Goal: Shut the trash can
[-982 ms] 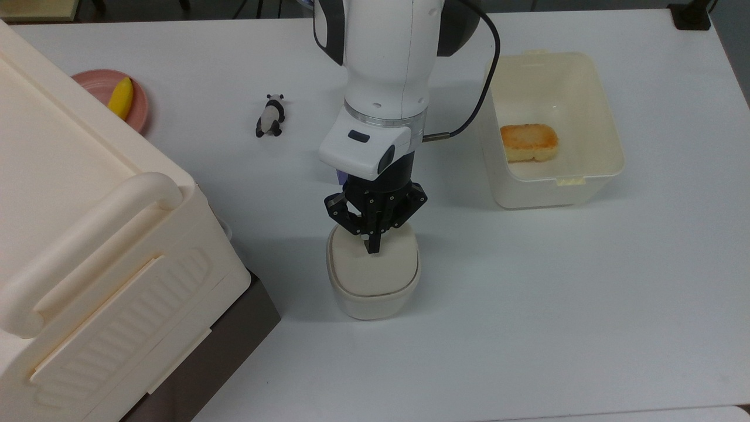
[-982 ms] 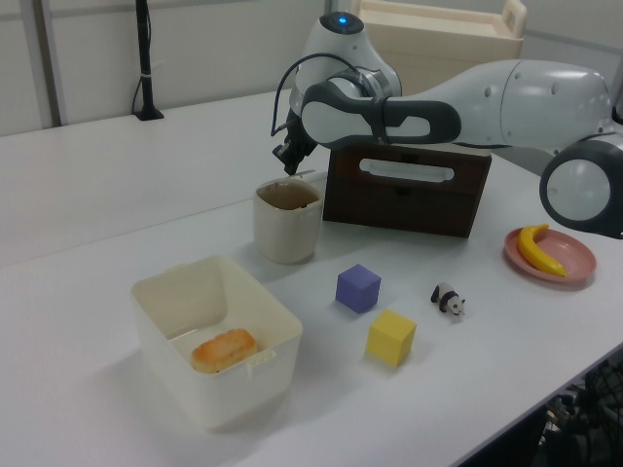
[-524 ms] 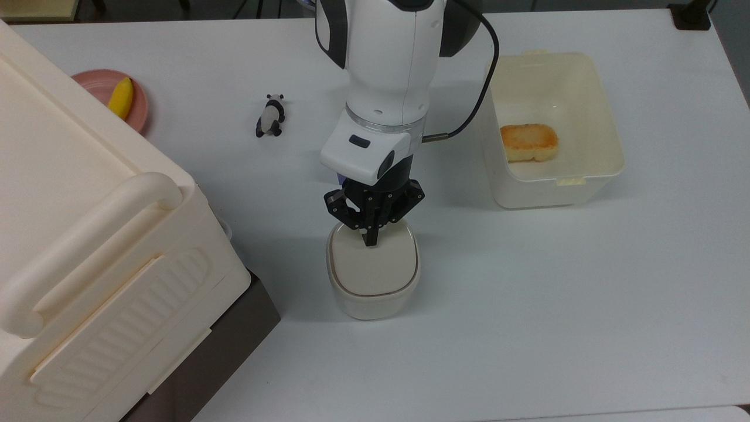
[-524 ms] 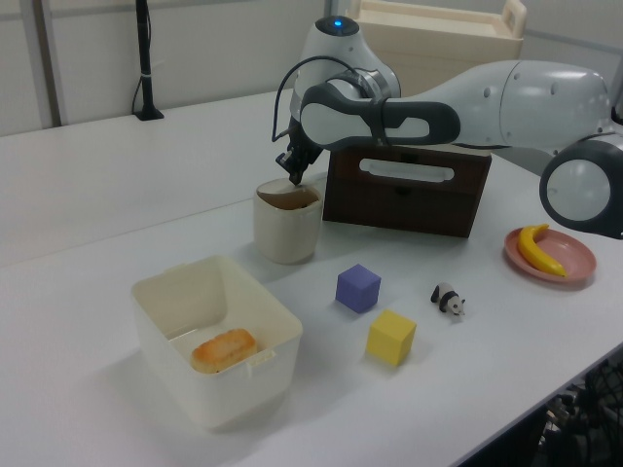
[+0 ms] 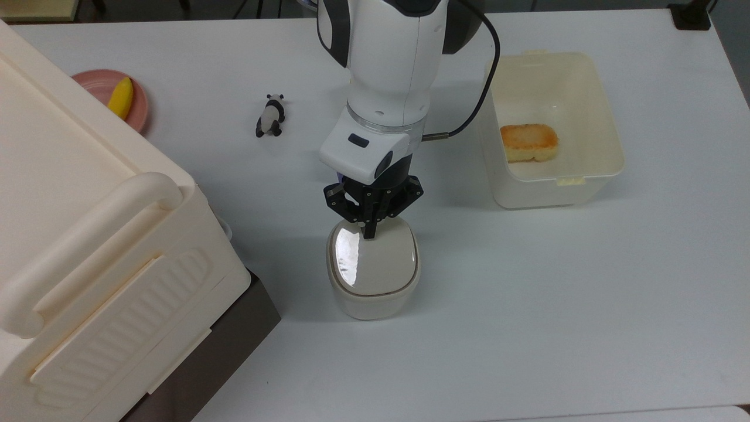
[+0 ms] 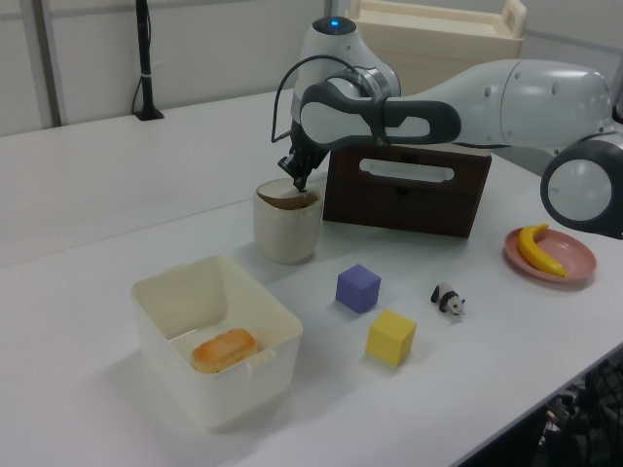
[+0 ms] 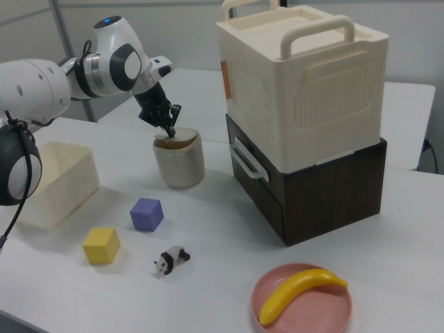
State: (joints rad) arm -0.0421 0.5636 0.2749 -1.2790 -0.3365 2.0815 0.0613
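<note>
We take the trash can [image 5: 373, 271] as our landmark: it stands on the counter [image 5: 527, 293] just beside the big ribbed box [image 5: 88, 234]. The gripper [image 5: 369, 233] sits directly above the can's rim on the arm's side, its fingers pinched together on nothing, tips touching the lid [image 5: 375, 258] there. The lid is still tilted, raised on that side — so any remaining push, we judge, goes straight down at that edge.

A large white rectangular table [image 5: 527, 328] fills most of the scene, and light reflects softly on its smooth surface. Behind it in the left view stands a pale grey wall [image 6: 214, 44], with a thin black pole on a black base [image 6: 146, 68] at the table's far edge.
</note>
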